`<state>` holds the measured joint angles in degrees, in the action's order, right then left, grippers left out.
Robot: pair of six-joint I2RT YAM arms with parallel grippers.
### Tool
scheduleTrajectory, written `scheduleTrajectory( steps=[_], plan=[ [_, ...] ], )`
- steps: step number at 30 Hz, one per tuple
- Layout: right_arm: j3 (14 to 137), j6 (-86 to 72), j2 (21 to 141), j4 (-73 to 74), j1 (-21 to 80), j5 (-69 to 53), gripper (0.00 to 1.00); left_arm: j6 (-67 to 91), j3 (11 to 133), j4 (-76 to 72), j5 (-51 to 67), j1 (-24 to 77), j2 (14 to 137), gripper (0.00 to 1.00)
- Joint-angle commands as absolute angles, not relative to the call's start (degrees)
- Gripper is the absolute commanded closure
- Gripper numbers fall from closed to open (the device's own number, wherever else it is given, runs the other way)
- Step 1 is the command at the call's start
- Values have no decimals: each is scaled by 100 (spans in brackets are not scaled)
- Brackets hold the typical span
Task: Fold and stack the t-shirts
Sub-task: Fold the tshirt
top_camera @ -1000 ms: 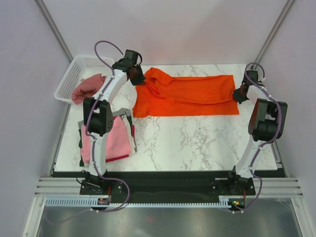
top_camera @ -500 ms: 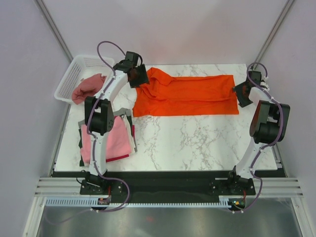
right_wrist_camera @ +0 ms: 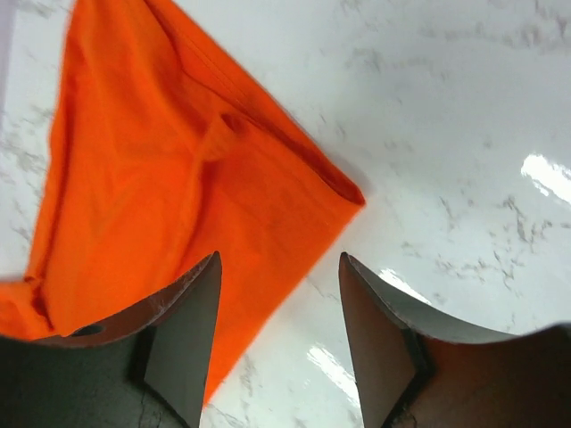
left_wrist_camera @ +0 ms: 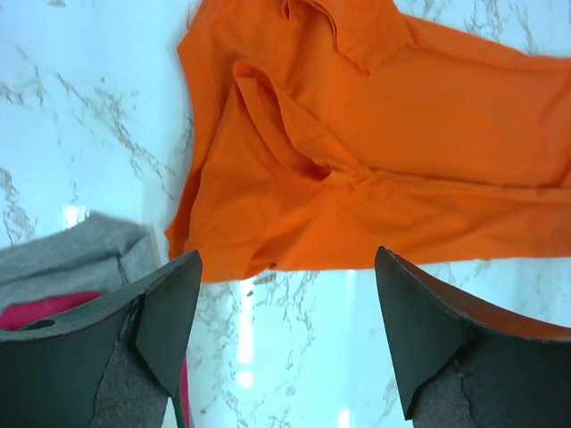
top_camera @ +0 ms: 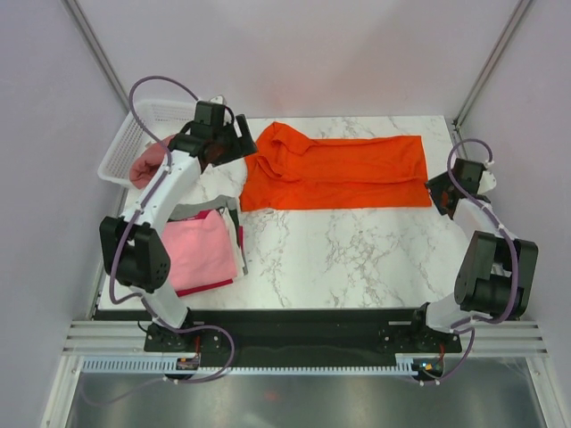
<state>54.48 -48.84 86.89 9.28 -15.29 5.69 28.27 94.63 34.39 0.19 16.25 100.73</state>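
I saw the white marble table (top_camera: pixel 357 259) carrying the orange t-shirt (top_camera: pixel 339 174), spread in a long band across its far part. Near-left of that shirt lay a stack topped by a pink t-shirt (top_camera: pixel 196 254). Off the orange shirt's left end sat the white mesh basket (top_camera: pixel 125 143).

The left arm (top_camera: pixel 161 192) rises from its base at the lower left of the overhead frame and bends at an elbow low on the left side. From there it stretches to the upper left, where the left end effector (top_camera: pixel 239 143) points rightward. In the wrist view its two fingers (left_wrist_camera: pixel 165 303) stand wide apart. The right arm (top_camera: pixel 477 223) folds at an elbow at the lower right and reaches up along the right edge. The right end effector (top_camera: pixel 442 192) faces left, its fingers (right_wrist_camera: pixel 183 321) likewise spread.
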Motion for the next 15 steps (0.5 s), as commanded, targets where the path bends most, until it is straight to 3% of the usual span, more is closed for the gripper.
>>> scheduleTrajectory(
  steps=[1, 8, 15],
  plan=[
    [4923, -4843, 8648, 317, -1564, 290, 37, 3189, 8764, 3007, 360, 1652, 9546, 14],
    [4816, -5044, 9069, 70, -1564, 430, 34, 3683, 7288, 2145, 650, 1644, 8886, 15],
    [4948, -5334, 9536, -210, -1564, 642, 35, 3876, 6900, 1881, 879, 1652, 8868, 16]
  ],
)
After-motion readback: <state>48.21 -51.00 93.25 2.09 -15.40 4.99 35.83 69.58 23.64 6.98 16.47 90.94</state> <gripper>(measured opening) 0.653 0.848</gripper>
